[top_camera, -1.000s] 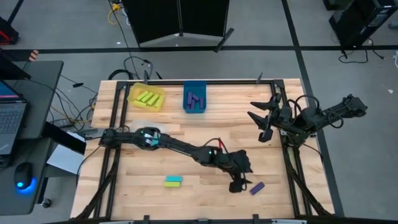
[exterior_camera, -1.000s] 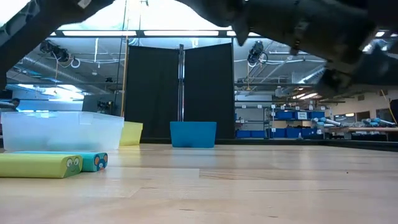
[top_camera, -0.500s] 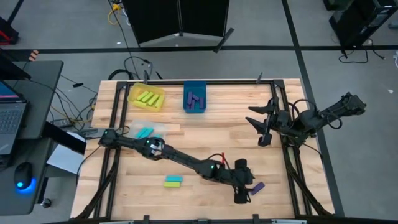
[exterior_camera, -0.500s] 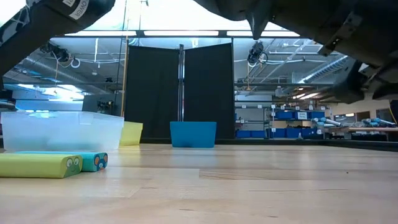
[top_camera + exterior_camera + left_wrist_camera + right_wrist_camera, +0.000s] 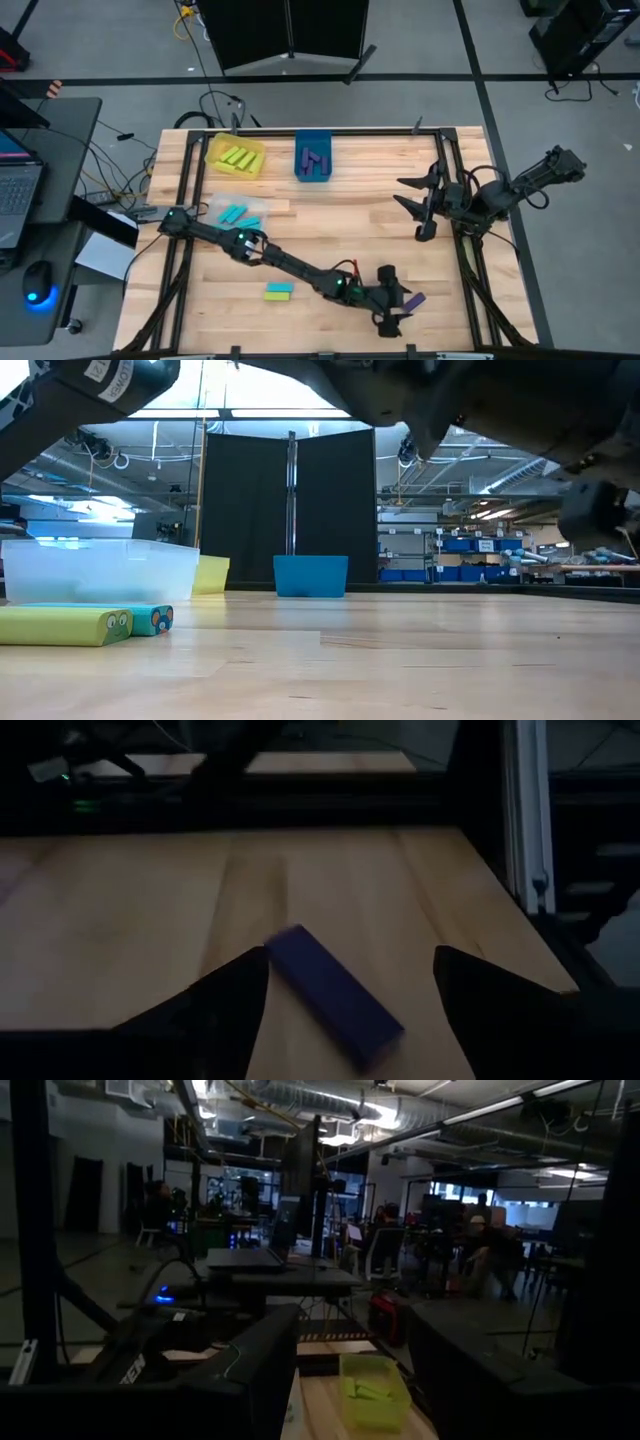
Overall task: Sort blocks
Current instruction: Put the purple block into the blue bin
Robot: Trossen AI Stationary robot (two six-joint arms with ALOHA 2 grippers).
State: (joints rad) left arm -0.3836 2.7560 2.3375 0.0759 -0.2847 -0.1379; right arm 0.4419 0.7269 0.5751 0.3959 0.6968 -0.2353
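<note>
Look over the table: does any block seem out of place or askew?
Yes. A purple block lies loose and slanted near the table's front right edge, far from the blue bin holding the other purple ones. The left tool, open, straddles it. A green and a teal block also lie unsorted.

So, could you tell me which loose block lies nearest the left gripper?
The purple block, lying flat between the left gripper's open fingers near the table's front right; the lime and teal blocks sit apart, far to its left.
</note>
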